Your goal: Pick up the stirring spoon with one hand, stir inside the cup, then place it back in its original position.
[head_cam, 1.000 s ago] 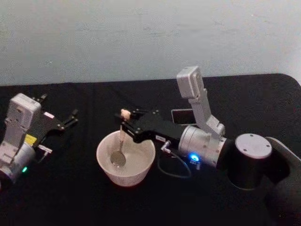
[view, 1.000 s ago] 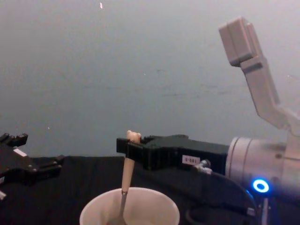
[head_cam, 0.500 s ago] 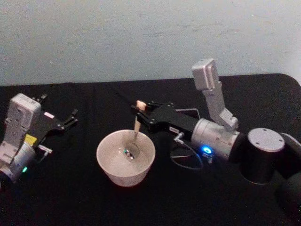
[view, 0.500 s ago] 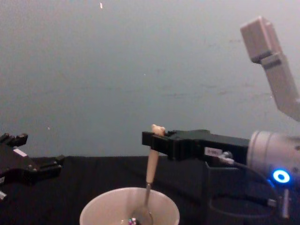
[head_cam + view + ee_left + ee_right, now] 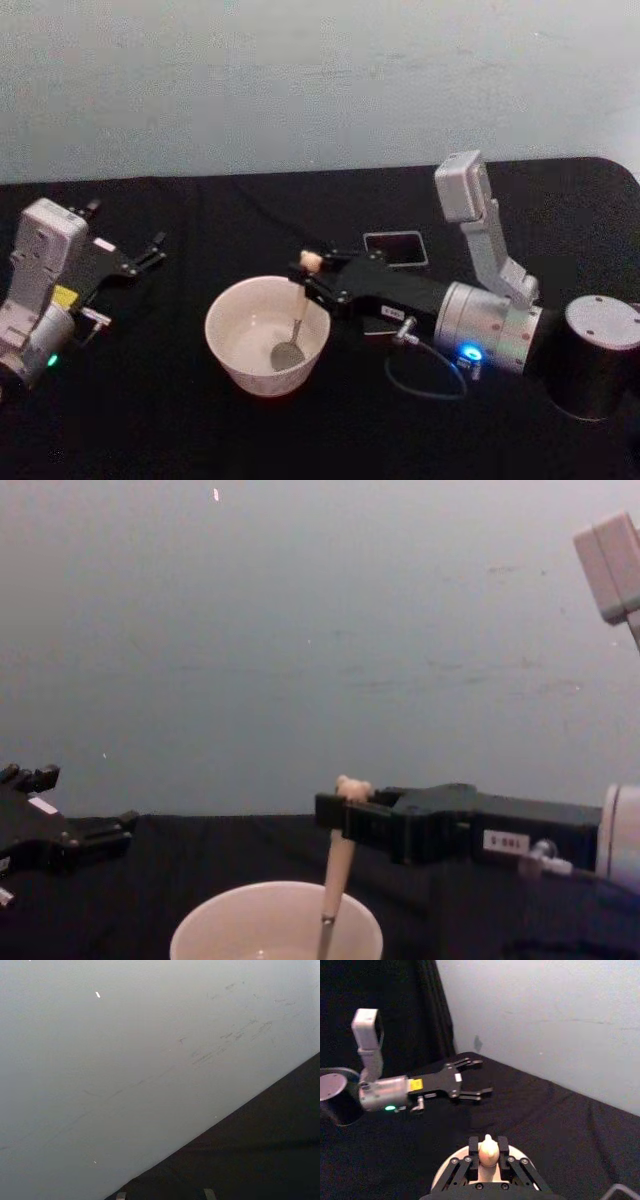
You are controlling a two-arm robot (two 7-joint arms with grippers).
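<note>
I had the right gripper (image 5: 308, 272) clamped on the stirring spoon (image 5: 297, 322) — bowl inside the cup (image 5: 228, 305); left gripper (image 5: 152, 250) parked far left, jaws apart.

In the chest view, the cup (image 5: 232, 928) runs off the bottom edge, which also cuts off the bowl of the stirring spoon (image 5: 338, 865). The left tool (image 5: 85, 798) is cropped by the left edge there.

Black table (image 5: 150, 420) — cup (image 5: 262, 378) and grey box (image 5: 396, 248) on it.
</note>
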